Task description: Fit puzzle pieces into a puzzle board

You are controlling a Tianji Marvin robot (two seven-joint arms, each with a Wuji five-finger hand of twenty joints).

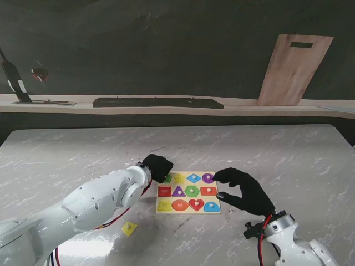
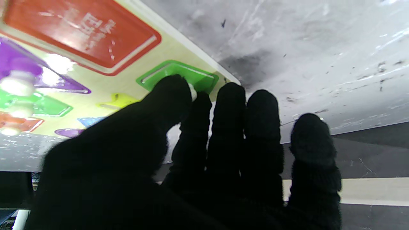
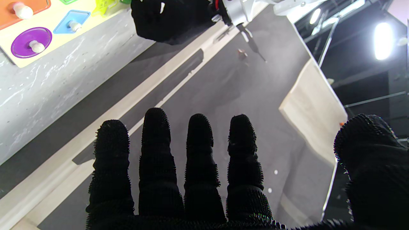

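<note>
Green piece [image 2: 179, 75] sits in the board [image 1: 188, 192], pinched by left hand [image 1: 157, 167]; right hand [image 1: 244, 190] spread, empty.

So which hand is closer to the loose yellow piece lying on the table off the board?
Left. The left hand is at the puzzle board's far left corner, its arm passing beside the yellow piece. The right hand hovers over the board's right edge, farther away.

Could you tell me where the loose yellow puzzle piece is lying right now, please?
In the stand view the loose yellow piece lies on the table to the left of the puzzle board and nearer to me, beside the left arm.
</note>
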